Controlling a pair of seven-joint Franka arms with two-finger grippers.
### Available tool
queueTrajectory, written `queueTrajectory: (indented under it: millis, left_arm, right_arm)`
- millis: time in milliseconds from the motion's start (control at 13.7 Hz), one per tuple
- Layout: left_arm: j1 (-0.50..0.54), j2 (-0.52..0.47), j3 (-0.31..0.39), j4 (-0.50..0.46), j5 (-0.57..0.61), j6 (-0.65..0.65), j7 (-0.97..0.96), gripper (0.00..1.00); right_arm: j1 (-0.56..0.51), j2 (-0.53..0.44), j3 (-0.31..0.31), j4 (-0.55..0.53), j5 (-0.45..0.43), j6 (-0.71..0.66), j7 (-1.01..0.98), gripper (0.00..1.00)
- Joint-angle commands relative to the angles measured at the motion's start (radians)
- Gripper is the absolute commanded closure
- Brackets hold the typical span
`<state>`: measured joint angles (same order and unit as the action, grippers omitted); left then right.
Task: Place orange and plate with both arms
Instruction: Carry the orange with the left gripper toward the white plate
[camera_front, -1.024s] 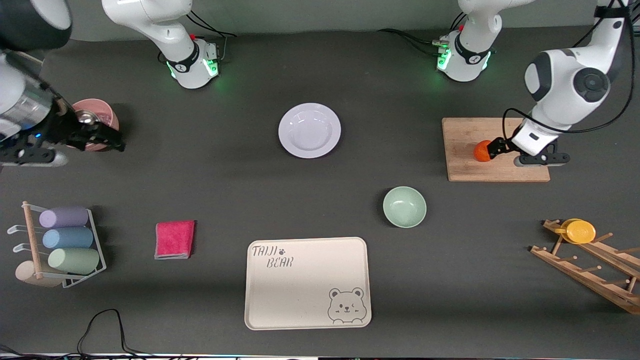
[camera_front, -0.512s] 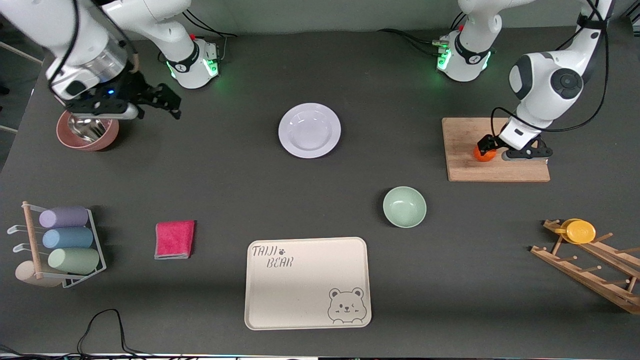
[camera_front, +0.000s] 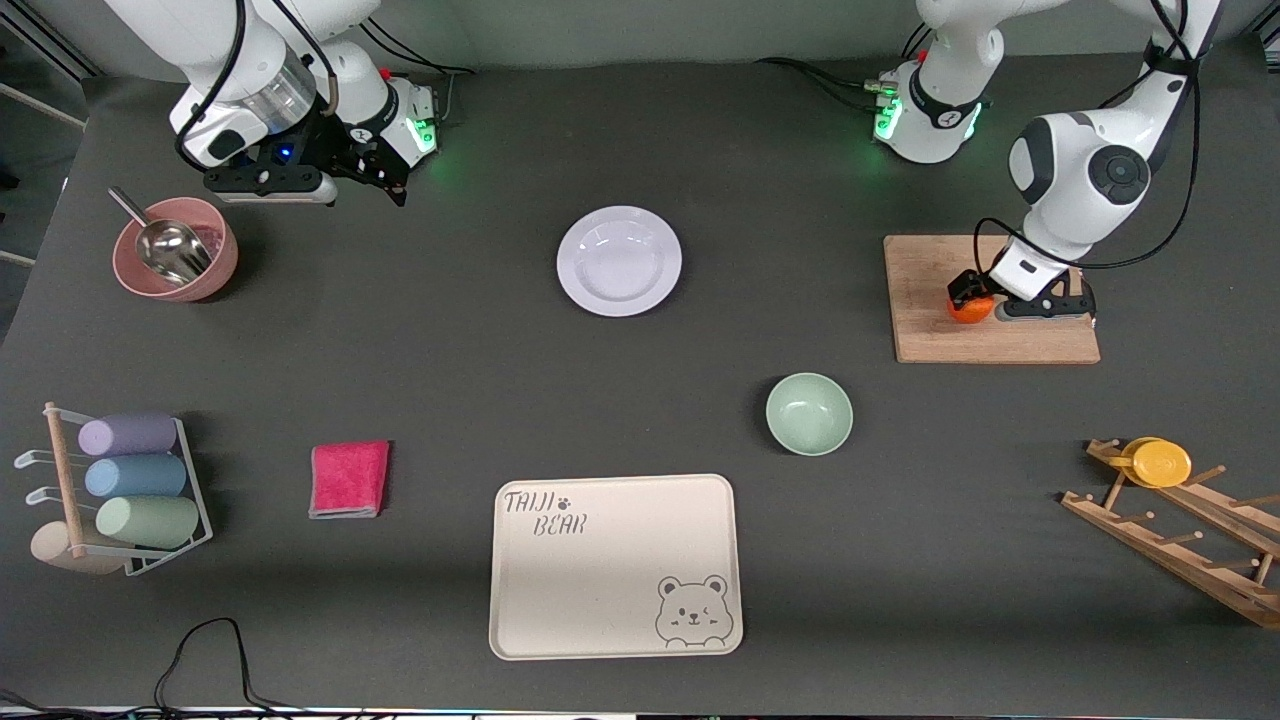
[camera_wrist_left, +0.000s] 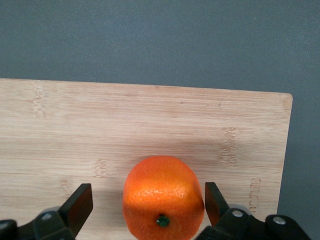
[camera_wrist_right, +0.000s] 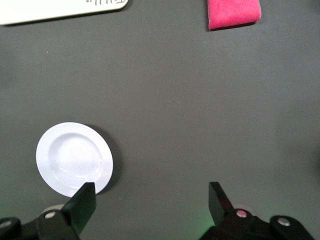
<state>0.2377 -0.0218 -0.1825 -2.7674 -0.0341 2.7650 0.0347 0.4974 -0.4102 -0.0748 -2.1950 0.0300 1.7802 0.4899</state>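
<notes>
I read the table (camera_front: 640, 400) from the biggest item down. The cream bear-printed tray (camera_front: 615, 566) lies nearest the front camera, and the bamboo cutting board (camera_front: 995, 298) sits toward the left arm's end. The plate (camera_front: 619, 260) rests flat mid-table, farther from the camera than the tray, with nothing touching it. The pale green bowl (camera_front: 809, 413) stands between tray and board.

The orange (camera_front: 968, 309) sits on the board. My left gripper (camera_wrist_left: 148, 205) is down around it, fingers spread on either side; in the left wrist view 1 finger looks to be touching the peel and the other stands clear, so nothing is clamped. The right gripper (camera_front: 368, 180) hangs over bare table near its own base, well apart from the plate, its 2 fingers spread wide and holding nothing.

I judge the orange light, firm and prone to rolling, so I would close across its widest part with modest force. The plate looks glossy, rigid and breakable, lying flush on the table; I expect its wide rim is the only hold, and a slippery 1.
</notes>
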Motion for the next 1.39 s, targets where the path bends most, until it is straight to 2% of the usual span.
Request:
queueTrajectory:
  millis: [0,146,220,439,585,659,805,951,1098,1317]
  left_arm:
    - [0.002,-0.004,-0.003,-0.024,-0.035,0.018,-0.003,0.02]
    - [0.002,-0.001,-0.003,-0.024,-0.036,0.016,-0.003,0.10]
    - [0.002,-0.001,-0.003,-0.024,-0.036,0.016,-0.003,0.19]
    - [0.002,-0.001,-0.003,-0.023,-0.036,0.011,0.005,0.59]
    - [0.002,-0.007,-0.003,-0.023,-0.036,0.004,0.008,0.91]
    - [0.002,-0.013,-0.003,-0.020,-0.036,-0.010,0.013,1.00]
    - [0.000,-0.045,-0.005,-0.009,-0.036,-0.069,0.013,1.00]
    - [-0.011,-0.107,-0.008,0.027,-0.038,-0.186,0.011,1.00]
    - [-0.014,-0.139,-0.011,0.119,-0.046,-0.354,0.013,1.00]
    - [-0.052,-0.148,-0.011,0.308,-0.090,-0.600,0.005,1.00]
  right_arm:
    - [-0.002,-0.048,-0.029,-0.051,0.062,-0.025,-0.140,0.00]
    - [-0.002,-0.067,-0.103,-0.097,0.135,-0.024,-0.218,0.00]
    - [-0.002,-0.073,-0.124,-0.118,0.165,-0.021,-0.270,0.00]
    - [-0.003,-0.073,-0.213,-0.202,0.299,0.031,-0.394,0.00]
    - [-0.003,-0.073,-0.244,-0.305,0.442,0.129,-0.508,0.00]
    - [-0.003,-0.073,-0.244,-0.356,0.526,0.181,-0.566,0.00]
    - [-0.003,-0.055,-0.244,-0.428,0.670,0.261,-0.681,0.00]
    - [-0.005,-0.006,-0.247,-0.468,0.825,0.277,-0.819,0.00]
    - [-0.005,0.056,-0.250,-0.488,0.945,0.289,-0.949,0.00]
    - [-0.005,0.189,-0.261,-0.505,1.128,0.288,-1.210,0.00]
